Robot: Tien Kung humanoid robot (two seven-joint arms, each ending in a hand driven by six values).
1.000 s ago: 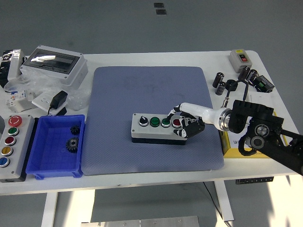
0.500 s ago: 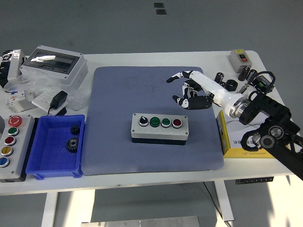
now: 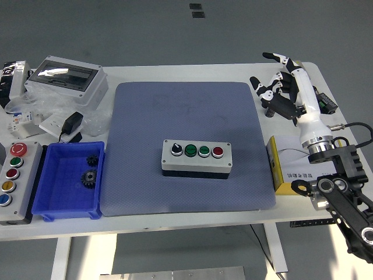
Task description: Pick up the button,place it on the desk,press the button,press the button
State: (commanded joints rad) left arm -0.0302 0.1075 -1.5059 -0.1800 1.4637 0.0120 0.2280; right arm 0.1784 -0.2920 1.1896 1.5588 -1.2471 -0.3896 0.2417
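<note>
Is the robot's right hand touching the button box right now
No, the right hand is raised over the table's far right corner, well away from the button box, which sits alone on the blue mat.

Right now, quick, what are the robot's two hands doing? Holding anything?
Right hand: open, fingers spread, holding nothing, raised over the white table's far right corner.
Left hand: not in view.
</note>
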